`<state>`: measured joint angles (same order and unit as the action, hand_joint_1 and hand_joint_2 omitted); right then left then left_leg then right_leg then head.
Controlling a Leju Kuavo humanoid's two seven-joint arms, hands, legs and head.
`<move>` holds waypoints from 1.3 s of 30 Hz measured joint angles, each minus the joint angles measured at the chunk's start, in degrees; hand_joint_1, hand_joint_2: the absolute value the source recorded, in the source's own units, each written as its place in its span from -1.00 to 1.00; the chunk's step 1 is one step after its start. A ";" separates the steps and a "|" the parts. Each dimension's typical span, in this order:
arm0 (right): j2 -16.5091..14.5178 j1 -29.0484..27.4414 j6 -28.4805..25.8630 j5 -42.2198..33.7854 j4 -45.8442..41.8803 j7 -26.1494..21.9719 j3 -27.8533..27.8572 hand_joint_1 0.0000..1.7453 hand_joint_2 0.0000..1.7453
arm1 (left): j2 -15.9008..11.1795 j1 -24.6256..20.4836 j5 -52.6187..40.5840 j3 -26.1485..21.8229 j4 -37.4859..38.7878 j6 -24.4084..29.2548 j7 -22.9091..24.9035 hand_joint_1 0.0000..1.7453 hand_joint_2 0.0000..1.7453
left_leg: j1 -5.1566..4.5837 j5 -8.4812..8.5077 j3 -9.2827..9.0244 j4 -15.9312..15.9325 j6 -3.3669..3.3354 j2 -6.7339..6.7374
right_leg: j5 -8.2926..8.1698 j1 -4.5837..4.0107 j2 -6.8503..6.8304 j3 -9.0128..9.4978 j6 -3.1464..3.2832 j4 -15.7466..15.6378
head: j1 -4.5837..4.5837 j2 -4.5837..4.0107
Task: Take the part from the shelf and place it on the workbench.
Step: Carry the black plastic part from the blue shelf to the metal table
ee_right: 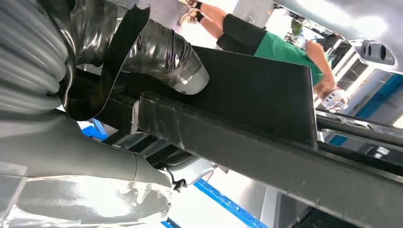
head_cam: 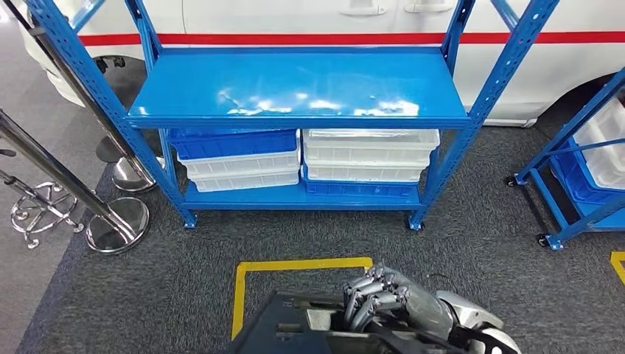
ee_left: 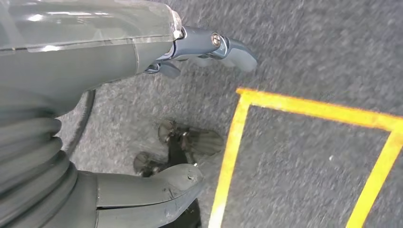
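Grey carpet (head_cam: pixel 472 221) marked with yellow tape (head_cam: pixel 295 265) fronts a blue shelf (head_cam: pixel 298 88) at upper centre, its top deck bare and stacked bins (head_cam: pixel 368 155) on the lower deck. At the bottom centre the right hand (head_cam: pixel 379 299) curls its fingers over a dark part (head_cam: pixel 295 328), gripping it; the right wrist view shows that grip close up. Judged step: carrying, the part already off the shelf. Next comes turning toward a workbench and setting it down. The left hand (ee_left: pixel 142 71) hangs over carpet, holding nothing, fingers loosely apart.
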<state>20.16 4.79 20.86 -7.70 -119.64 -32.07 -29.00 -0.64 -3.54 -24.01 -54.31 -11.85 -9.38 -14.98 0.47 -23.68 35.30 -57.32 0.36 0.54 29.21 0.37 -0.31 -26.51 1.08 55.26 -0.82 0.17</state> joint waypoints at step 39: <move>0.93 0.25 0.38 0.50 -0.85 -1.35 1.00 0.98 1.00 | 0.14 0.98 -4.30 0.09 0.00 7.22 16.10 -1.00 1.00 | 0.41 -6.02 -1.46 -12.61 0.44 -0.08 | -5.43 -0.36 -0.34 -8.63 1.24 2.00 | -0.02 0.00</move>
<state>21.09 5.04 21.24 -7.20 -120.50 -33.42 -28.00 -0.50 -2.57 -28.32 -54.22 -11.85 -2.16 1.12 0.88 -29.69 33.84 -69.93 0.80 0.46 23.78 0.01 -0.65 -35.14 2.32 57.26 -0.84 0.17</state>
